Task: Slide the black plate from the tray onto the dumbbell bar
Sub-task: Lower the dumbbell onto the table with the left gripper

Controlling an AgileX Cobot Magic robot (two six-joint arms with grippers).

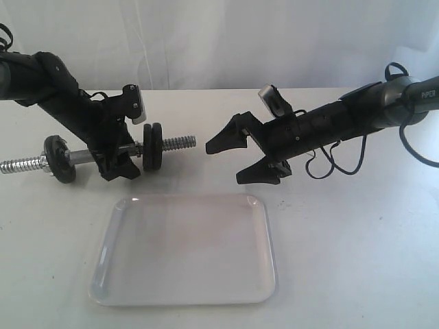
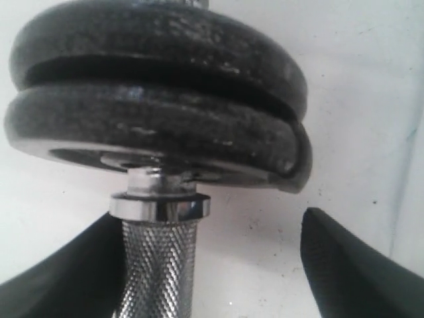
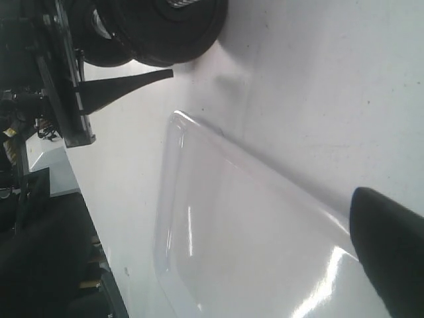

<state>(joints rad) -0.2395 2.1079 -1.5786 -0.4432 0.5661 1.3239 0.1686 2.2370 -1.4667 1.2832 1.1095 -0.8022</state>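
Black-cased, your left arm slopes down from the far left corner of the tabletop, wrist bent so the left gripper (image 1: 122, 168) straddles the dumbbell bar (image 1: 86, 155) from above. Its fingers (image 2: 344, 258) are spread. One lies against the knurled grip (image 2: 159, 265) and the other stands clear of it with table showing between, so nothing is clamped.

Your right arm reaches in from the far right corner, nearly level. The right gripper (image 1: 223, 163) has its jaws wide apart and holds nothing, just beyond the bar's threaded end.

The bar lies toward the left edge, its long axis roughly parallel to the near edge, with that threaded end pointing at the right gripper. The black plate (image 1: 158, 142) sits upright on the bar, face to face with a second disc (image 1: 146, 152), just beside the left gripper. Another disc (image 1: 59, 159) rides the opposite end. The tray (image 1: 271, 260) lies by the near edge, apart from the bar.
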